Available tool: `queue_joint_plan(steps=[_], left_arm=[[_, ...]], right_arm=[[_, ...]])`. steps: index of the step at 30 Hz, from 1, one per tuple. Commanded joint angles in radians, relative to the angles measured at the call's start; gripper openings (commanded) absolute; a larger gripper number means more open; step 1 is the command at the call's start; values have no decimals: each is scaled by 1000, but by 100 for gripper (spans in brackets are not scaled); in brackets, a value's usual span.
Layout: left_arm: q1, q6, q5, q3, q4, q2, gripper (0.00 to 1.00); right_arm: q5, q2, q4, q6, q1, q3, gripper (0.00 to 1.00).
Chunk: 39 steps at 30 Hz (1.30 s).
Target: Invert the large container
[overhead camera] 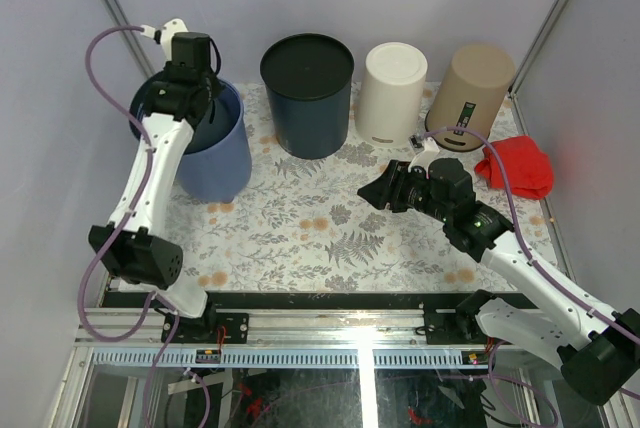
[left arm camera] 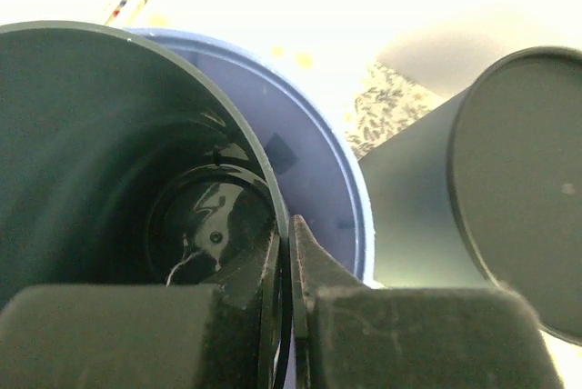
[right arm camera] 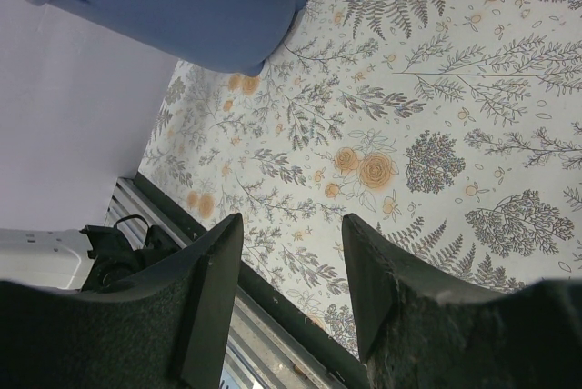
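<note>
- step in hand: lifting by the rim, before the flip. the large blue container [overhead camera: 215,153] stands mouth-up at the far left of the bench [overhead camera: 300,238], so it is not yet turned over.
- left gripper [left arm camera: 289,225]: pressed together on a thin wall. the left wrist view shows one finger inside a dark inner container [left arm camera: 109,134] and the other in the gap between that wall and the blue wall. the grip is therefore on the rim of the dark inner container, which sits nested in the blue one, and not on the blue rim itself.
- right gripper [right arm camera: 291,225]: spread, holding nothing, hovering above the patterned bench near its middle, well apart from the blue container.
- reference: the navy container [overhead camera: 307,93], cream container [overhead camera: 392,93] and tan container [overhead camera: 470,98] in the far row stand base-up. a red cloth [overhead camera: 518,168] lies at the right edge.
- next move, as a judgement: keep raising the left arm to clear the bench, then roll the wrist about half a turn and set the mouth down on open bench space.
- caution: lifting by the inner rim may draw the dark container out alone. check which one rises before rolling the wrist.
- caution: the navy container stands near, so swing away from it.
</note>
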Motion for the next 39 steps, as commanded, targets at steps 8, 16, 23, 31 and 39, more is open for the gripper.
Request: queue_joint_plan(steps=[8, 16, 23, 31, 39], left_arm=[[6, -3, 150, 86, 78, -241, 0], [5, 0, 409, 41, 217, -376, 0], [6, -29, 506, 10, 320, -446, 0], [5, -171, 730, -70, 440, -474, 0], [-27, -402, 883, -251, 659, -505, 0]], right_arm=[[0, -17, 32, -4, 7, -15, 55], [75, -20, -6, -66, 6, 25, 55], [137, -47, 9, -50, 6, 0, 55], [266, -74, -71, -61, 6, 19, 55], [511, -126, -226, -69, -8, 73, 56]])
